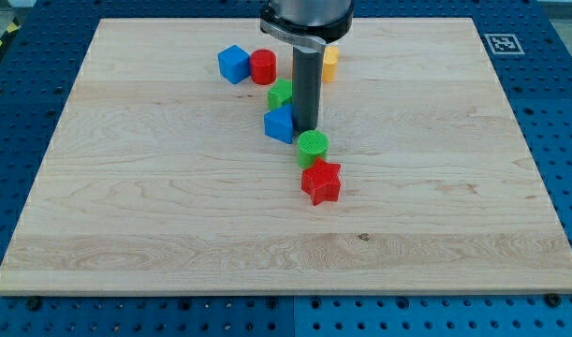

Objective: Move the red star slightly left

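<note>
pale wood counter (173, 206) with visible grain, lying on a blue perforated base (23, 75); a black-and-white marker (502, 43) at the counter's top right corner; even, diffuse light.

Arm end: dark grey/black round housing w/ lighter metal rim at view's top. Below it a straight dark rod, smooth cylinder, slightly glossy, down to my tip (305, 128).

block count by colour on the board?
Blue: 2, cube and block
Red: 2, cylinder and star
Green: 2, block and cylinder
Yellow: 2, blocks
Total: 8
</note>
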`<state>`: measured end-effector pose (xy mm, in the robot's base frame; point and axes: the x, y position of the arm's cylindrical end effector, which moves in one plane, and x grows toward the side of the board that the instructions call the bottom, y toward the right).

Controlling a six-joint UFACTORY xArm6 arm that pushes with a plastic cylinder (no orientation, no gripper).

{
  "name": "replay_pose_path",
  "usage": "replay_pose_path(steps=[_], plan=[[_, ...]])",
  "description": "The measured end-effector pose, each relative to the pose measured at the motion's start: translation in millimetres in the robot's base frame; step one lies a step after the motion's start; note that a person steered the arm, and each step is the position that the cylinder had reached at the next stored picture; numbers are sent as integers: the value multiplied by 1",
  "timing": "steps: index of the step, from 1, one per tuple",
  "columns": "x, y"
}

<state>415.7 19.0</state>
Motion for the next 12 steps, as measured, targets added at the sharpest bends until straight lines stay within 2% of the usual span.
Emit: replay_pose_path(steps=[3,5,9,11,12], plan=[[11,54],[51,51],[51,18],[53,79],[78,80]])
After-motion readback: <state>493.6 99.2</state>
